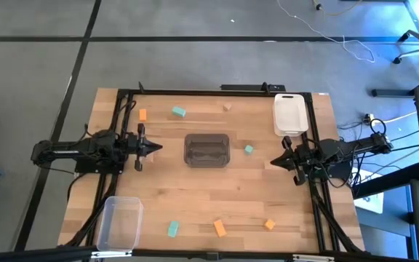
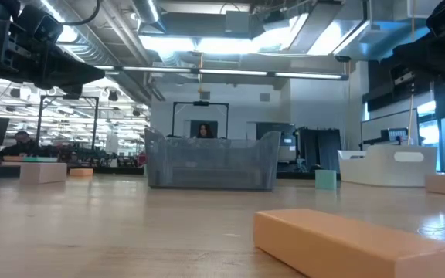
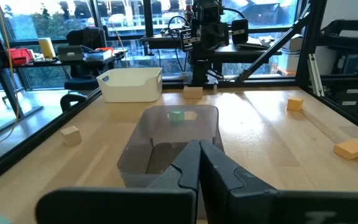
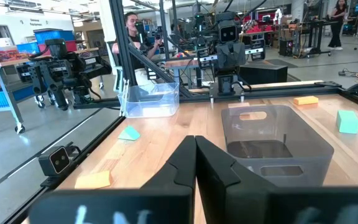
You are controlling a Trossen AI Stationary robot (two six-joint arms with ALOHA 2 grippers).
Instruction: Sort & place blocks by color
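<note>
Small blocks lie flat and scattered on the wooden table. In the high view an orange block (image 1: 142, 114), a teal block (image 1: 178, 112) and a tan block (image 1: 228, 107) sit toward the far edge. Another teal block (image 1: 249, 149) lies right of the dark grey bin (image 1: 207, 149). Near the near edge are a teal block (image 1: 173, 229) and two orange blocks (image 1: 220, 228), (image 1: 269, 224). My left gripper (image 1: 155, 147) hovers left of the bin, shut and empty, as the left wrist view confirms (image 3: 199, 165). My right gripper (image 1: 273, 161) waits right of it, shut and empty (image 4: 196, 162).
A white bin (image 1: 289, 114) stands at the far right and a clear bin (image 1: 118, 222) at the near left corner. Black frame rails (image 1: 122, 131) run along both table sides. In the low view an orange block (image 2: 354, 243) lies close in front, with the grey bin (image 2: 211, 161) behind it.
</note>
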